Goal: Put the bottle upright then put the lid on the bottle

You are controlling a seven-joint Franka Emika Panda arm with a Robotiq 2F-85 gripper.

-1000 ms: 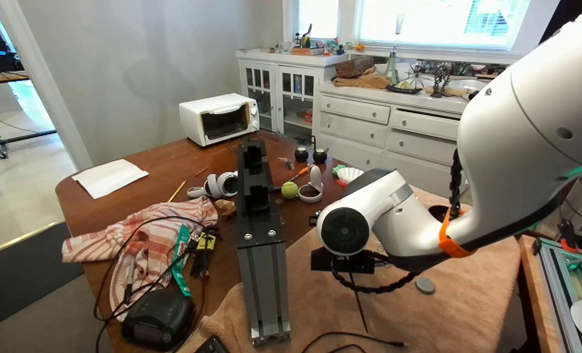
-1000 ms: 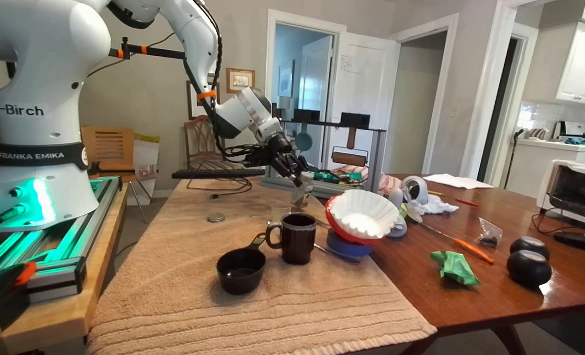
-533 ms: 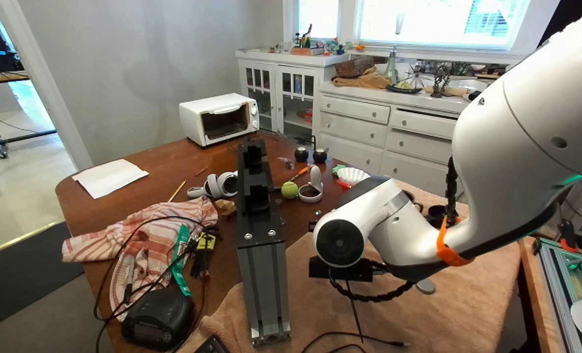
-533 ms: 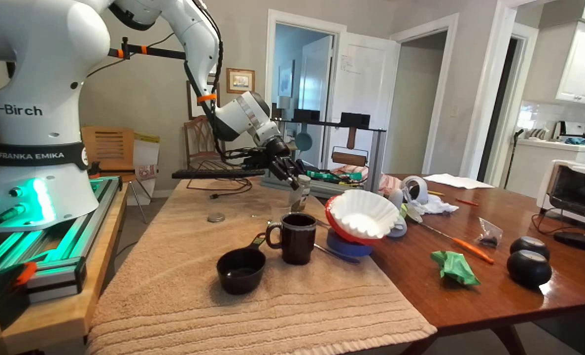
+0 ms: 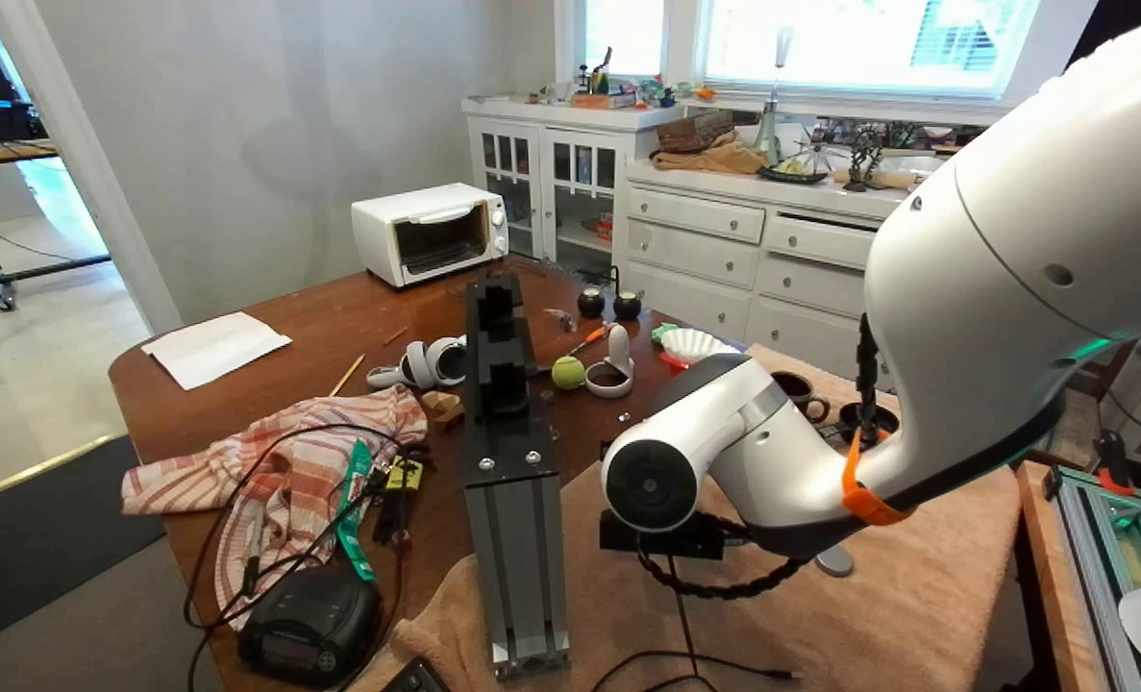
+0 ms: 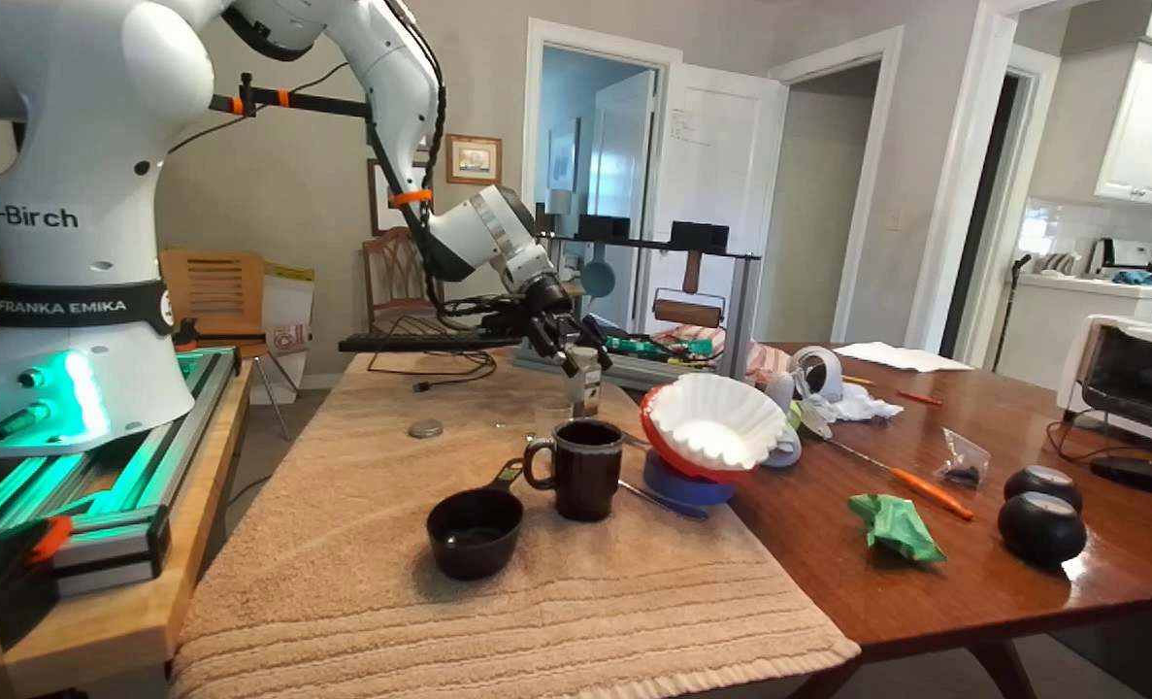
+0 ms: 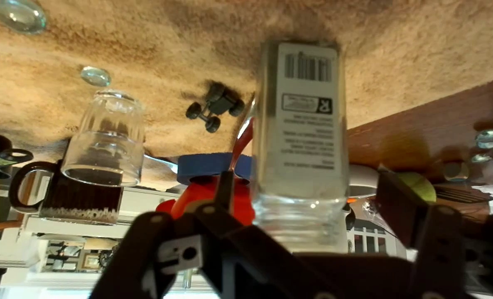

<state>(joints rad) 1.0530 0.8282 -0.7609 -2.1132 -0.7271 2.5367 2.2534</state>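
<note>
Bottle [image 7: 300,145]: now upright on the tan towel [image 6: 343,582]; a second ago it leaned in the grip of the fingers [image 7: 400,207].
Fingers: newly spread apart, one on each side of the bottle's neck, with a gap showing either way in the wrist view; they hold nothing.
Meaning for the task: the uprighting looks finished and the bottle let go; the capping half seems not yet begun.
Lid [image 5: 834,561]: lies flat on the towel, well apart from the bottle and nearer the robot's base.
Likely next need: drawing the fingers clear without brushing the neck, since a tall, narrow body on soft pile could rock.
Bottle's build: see-through, apparently glass, straight-sided, with glossy rings toward the neck and a pale label of barcode and fine print.
Lid's build: thin, plain grey disc, dull, perhaps metal.
Towel's texture: thick terry nap, ribbed bands near the hem, spread over the surface [image 6: 973,573] of glossy brown wood.
Tumbler [image 7: 105,141]: clear, faceted, narrowing to its base; smooth, greenish glass gems [image 7: 95,76] lie near it.
Mug [image 6: 590,471]: dark, glazed, loop-handled, near a round black measuring cup [image 6: 476,534].
Coffee filter [image 6: 716,422]: white, fluted, papery-looking, nested in a smooth red bowl [image 7: 202,193].
</note>
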